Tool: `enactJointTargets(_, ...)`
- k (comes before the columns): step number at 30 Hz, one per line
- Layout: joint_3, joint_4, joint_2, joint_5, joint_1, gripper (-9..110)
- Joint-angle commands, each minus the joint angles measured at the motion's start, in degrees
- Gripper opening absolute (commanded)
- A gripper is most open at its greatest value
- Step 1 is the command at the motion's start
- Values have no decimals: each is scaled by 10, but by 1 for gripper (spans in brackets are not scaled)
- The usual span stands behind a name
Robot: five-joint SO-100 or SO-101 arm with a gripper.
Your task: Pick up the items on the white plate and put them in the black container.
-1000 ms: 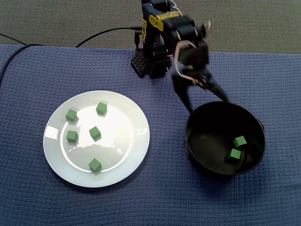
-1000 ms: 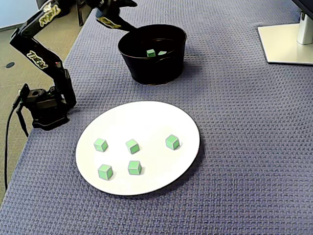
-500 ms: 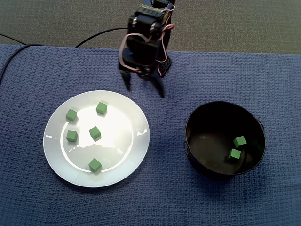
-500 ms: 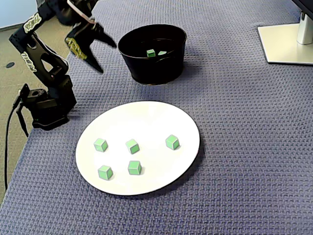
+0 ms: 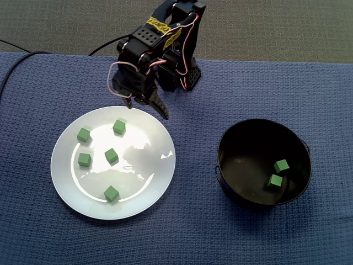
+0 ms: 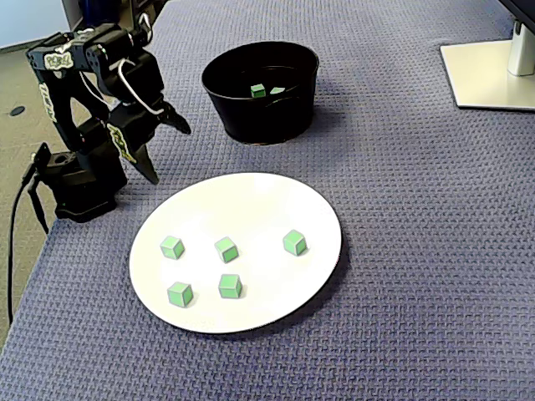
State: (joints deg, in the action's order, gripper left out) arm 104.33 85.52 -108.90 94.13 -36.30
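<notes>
A white plate point(image 5: 144, 182) point(image 6: 251, 209) lies on the blue cloth and carries several small green cubes, such as one point(image 5: 118, 127) near its far edge and one point(image 6: 293, 242) on its right side. The black container point(image 5: 245, 165) point(image 6: 259, 117) holds two green cubes point(image 5: 281, 165) point(image 6: 258, 90). My gripper point(image 5: 144, 108) point(image 6: 167, 150) hangs open and empty over the plate's edge nearest the arm base, close to the cube point(image 5: 118, 127). Its fingers point down, above the plate and clear of the cubes.
The arm base point(image 6: 75, 184) stands at the cloth's edge beside the plate. A black cable point(image 5: 16, 61) runs off to the left in one fixed view. A white stand foot point(image 6: 489, 75) sits at the other view's top right.
The open gripper has swung from above the black container's rim, across the cloth, to the plate's edge, and has dropped lower. The cubes have not moved.
</notes>
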Motion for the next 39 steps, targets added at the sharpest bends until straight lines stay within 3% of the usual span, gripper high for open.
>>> enactJointTargets(1, -40, -14, 31, 43, -26, 47)
enactJointTargets(8, -40, -96, 97, 113, -66, 47)
enactJointTargets(39, -8, -231, 250, 160, -147, 42)
